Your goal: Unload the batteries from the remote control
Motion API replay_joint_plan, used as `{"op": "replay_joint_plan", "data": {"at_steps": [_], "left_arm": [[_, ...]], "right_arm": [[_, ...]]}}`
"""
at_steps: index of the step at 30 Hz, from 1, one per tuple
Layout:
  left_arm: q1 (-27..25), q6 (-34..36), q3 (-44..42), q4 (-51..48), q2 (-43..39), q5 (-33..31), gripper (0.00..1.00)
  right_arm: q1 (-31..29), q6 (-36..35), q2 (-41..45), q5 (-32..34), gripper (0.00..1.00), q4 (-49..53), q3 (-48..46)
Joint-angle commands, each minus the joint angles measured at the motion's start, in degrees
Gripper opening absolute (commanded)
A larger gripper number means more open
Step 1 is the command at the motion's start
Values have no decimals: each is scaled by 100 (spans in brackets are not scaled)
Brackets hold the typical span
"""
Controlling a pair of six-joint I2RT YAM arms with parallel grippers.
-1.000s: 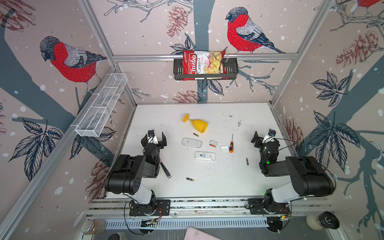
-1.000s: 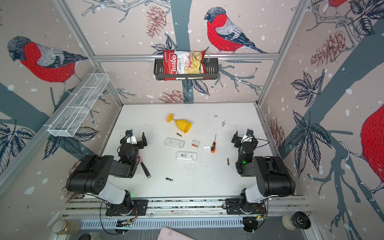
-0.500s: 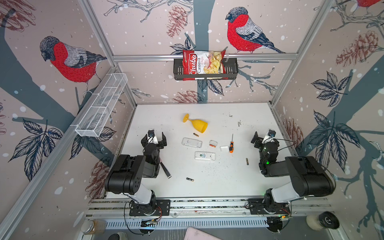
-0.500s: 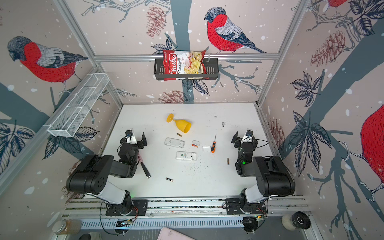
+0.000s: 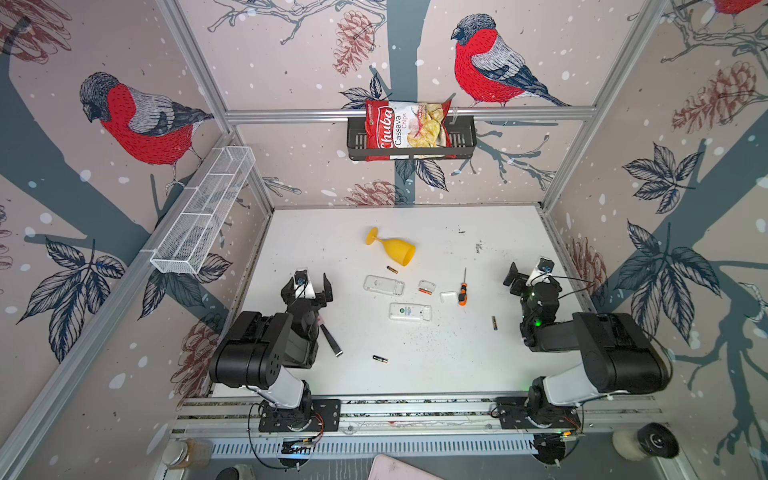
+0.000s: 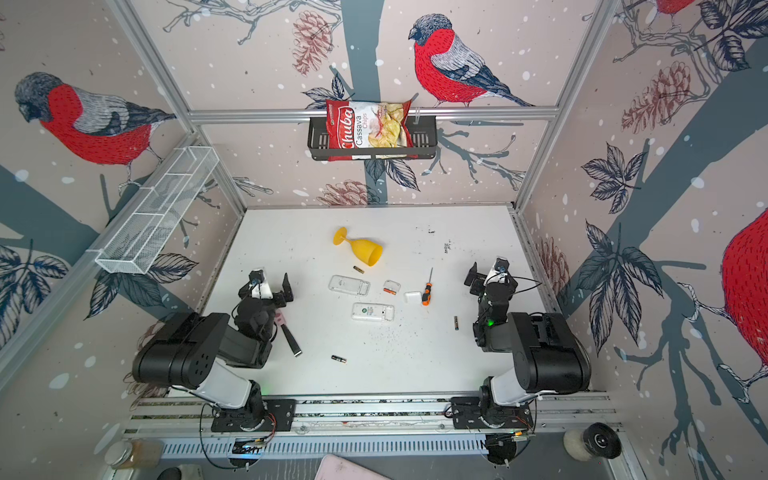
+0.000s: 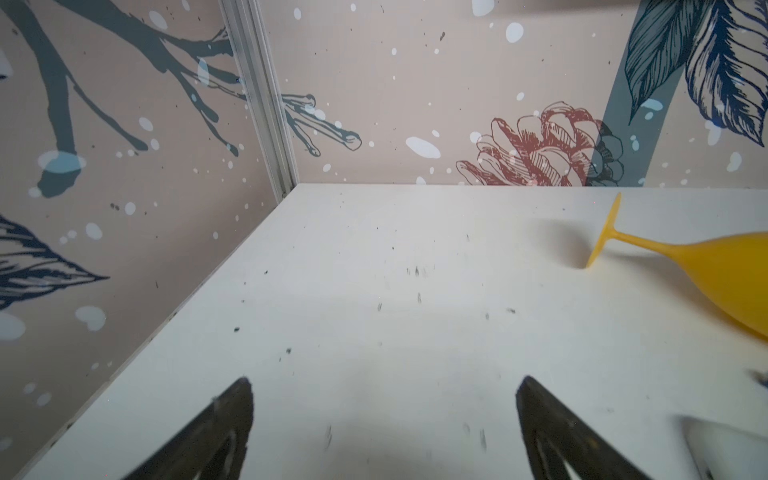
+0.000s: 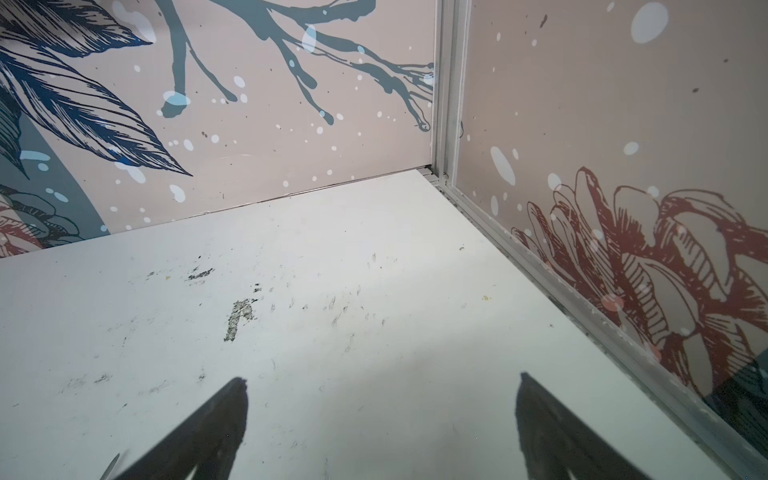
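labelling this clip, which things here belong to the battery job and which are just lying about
Job: remotes, loose batteries, white covers.
Lying about: yellow goblet, chips bag, screwdriver, black stick.

Finding: one legible item. A chips bag (image 5: 406, 124) stands in the black rack (image 5: 463, 138) on the rear wall. Its red band carries large white script reading "Chuba". The white panel beside that reads "Cassava Chips". The lettering runs sideways in both top views. Finer print on the bag is too small to read. A white remote (image 5: 409, 312), well below the rack, bears a small round green mark that is illegible.
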State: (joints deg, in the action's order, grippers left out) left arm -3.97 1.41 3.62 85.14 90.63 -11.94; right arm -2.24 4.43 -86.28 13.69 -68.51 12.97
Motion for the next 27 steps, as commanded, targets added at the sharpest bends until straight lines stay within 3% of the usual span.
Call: {"op": "replay_joint_plan", "data": {"at_steps": [1,5,8,27], "left_arm": [[-16,161,-305,1789,204,516,97],[-34,288,220,376,-88,726,97],[14,110,836,-823,-159,432,97],[21,35,884,-832,-125,237,97]], "right_arm": [[4,33,24,-60,99,-73,30],[3,34,22,-60,100,-70,30],[7,41,19,-61,99,-66,30],[8,40,24,-66,100,-66,30]]}}
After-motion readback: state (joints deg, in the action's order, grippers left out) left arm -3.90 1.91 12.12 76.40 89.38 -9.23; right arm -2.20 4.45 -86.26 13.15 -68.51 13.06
